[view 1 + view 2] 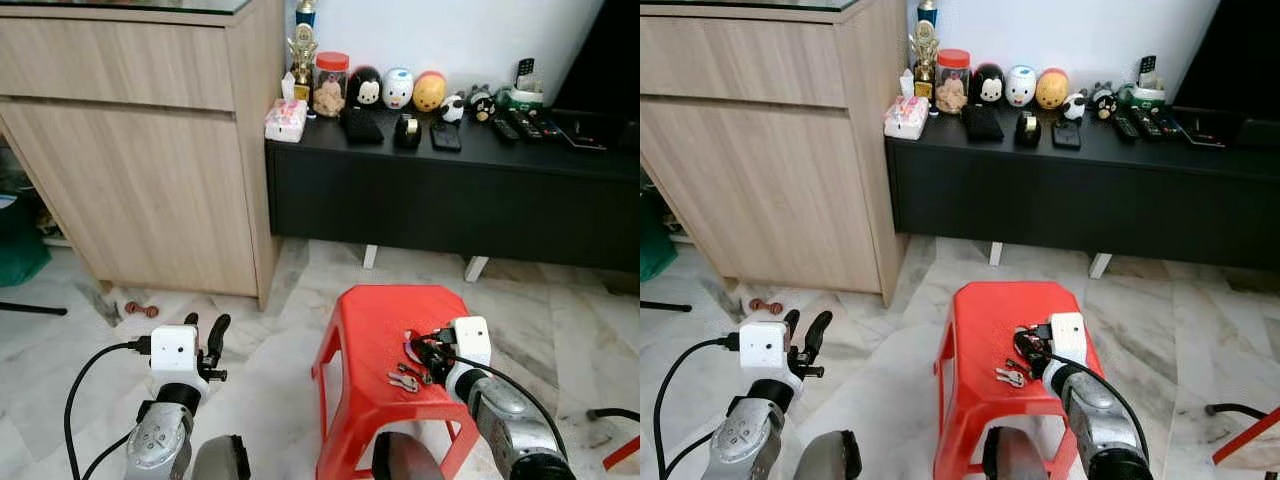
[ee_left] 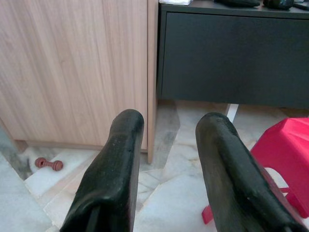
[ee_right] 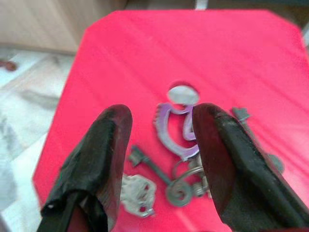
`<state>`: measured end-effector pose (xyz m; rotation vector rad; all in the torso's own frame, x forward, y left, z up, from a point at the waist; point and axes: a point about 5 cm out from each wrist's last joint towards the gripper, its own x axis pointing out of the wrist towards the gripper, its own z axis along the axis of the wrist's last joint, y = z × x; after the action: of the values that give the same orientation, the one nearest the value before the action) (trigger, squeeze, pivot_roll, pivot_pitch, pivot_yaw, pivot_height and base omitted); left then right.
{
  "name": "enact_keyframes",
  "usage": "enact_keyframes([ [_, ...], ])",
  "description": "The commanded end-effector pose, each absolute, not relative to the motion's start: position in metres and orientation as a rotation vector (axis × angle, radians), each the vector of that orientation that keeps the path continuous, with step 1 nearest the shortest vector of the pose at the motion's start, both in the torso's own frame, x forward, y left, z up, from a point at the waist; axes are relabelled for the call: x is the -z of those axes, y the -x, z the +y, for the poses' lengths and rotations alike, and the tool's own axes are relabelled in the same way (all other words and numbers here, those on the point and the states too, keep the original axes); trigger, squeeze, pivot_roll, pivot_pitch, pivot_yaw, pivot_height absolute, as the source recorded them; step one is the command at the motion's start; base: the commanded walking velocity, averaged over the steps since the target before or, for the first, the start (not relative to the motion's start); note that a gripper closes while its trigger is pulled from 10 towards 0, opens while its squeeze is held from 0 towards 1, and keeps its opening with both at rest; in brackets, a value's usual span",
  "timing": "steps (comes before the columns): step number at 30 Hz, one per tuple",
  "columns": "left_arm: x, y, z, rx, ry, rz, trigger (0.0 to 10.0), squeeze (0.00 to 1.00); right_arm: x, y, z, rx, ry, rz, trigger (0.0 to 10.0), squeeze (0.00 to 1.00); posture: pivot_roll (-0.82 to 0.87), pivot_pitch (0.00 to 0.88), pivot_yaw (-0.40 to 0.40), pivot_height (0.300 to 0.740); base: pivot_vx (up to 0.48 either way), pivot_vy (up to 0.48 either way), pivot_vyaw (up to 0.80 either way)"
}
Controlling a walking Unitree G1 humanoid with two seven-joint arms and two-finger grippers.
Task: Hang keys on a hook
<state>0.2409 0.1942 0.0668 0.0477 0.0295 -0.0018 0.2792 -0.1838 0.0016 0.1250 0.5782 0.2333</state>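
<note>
1. Bunch of keys [image 3: 169, 164] with a purple carabiner [image 3: 172, 130], lying on top of the red plastic stool [image 1: 375, 315] on the marble floor [image 1: 560, 330].
2. Right gripper [image 3: 161, 145] low over the stool, fingers spread either side of the keys, nothing pinched.
3. Left gripper [image 2: 169, 159] held over the floor near the wooden cabinet [image 1: 140, 170], fingers spread and empty.
4. Black TV console [image 1: 450, 190] behind, crowded with small figurines [image 1: 398, 88].

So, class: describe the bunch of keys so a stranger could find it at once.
Find the red plastic stool on the marble floor, in front of the black low cabinet. The keys lie on its seat, just under the open right hand: several metal keys on a ring with a purple clip, the only loose thing there.
</note>
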Motion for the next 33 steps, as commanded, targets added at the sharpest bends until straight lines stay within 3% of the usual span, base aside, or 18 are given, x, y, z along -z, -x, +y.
enact_keyframes([
  [1, -0.064, -0.239, 0.194, 0.004, -0.051, 0.048, 10.0, 0.00, -0.003, -0.278, -0.183, -0.268, -0.129, 0.593, 10.0, 0.00, 0.01, 0.000, -0.101, 0.589, 0.000, 0.000, 0.00],
  [17, -0.061, -0.237, 0.193, -0.011, -0.048, 0.056, 10.0, 0.00, 0.012, -0.262, -0.190, -0.208, -0.190, 0.727, 10.0, 0.00, 0.01, 0.001, -0.111, 0.589, 0.000, 0.000, 0.00],
  [33, -0.059, -0.238, 0.193, -0.017, -0.046, 0.059, 10.0, 0.00, 0.005, -0.264, -0.199, -0.116, -0.179, 0.683, 10.0, 0.00, 0.00, 0.000, -0.118, 0.589, 0.000, 0.000, 0.00],
])
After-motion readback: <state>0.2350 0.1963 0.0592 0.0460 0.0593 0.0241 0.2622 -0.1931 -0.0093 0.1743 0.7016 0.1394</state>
